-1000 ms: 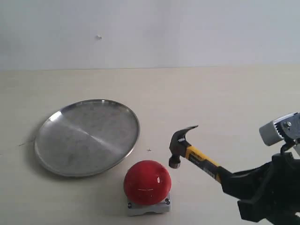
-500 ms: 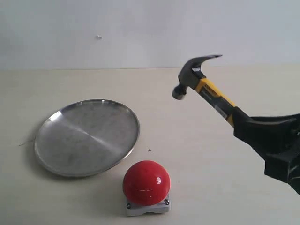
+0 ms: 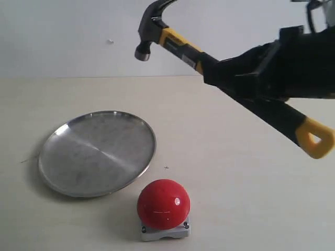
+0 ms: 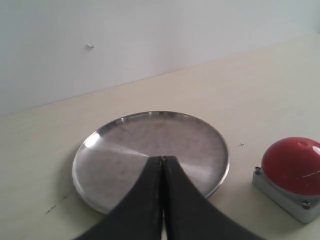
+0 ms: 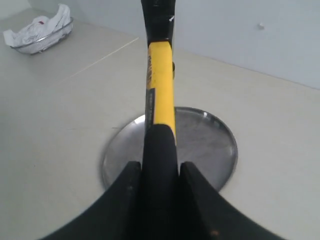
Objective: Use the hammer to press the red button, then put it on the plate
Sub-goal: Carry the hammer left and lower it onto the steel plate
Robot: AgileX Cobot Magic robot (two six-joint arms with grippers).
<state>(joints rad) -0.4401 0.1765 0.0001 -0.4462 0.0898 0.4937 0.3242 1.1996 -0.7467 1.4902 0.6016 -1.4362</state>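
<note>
A pale table [image 3: 251,209] bears a steel plate [image 3: 97,152] on its left. The right gripper [image 3: 230,73] grasps the hammer [image 3: 180,46] mid-handle, well above the table, head angled up and leftward. The red button [image 3: 163,203] sits near the plate's rim. The left gripper [image 4: 161,167] is clenched and empty.

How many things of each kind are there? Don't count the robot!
Hammer: 1
Red button: 1
Plate: 1
Far dish: 1
White crumpled thing in that dish: 1
Total: 5
</note>
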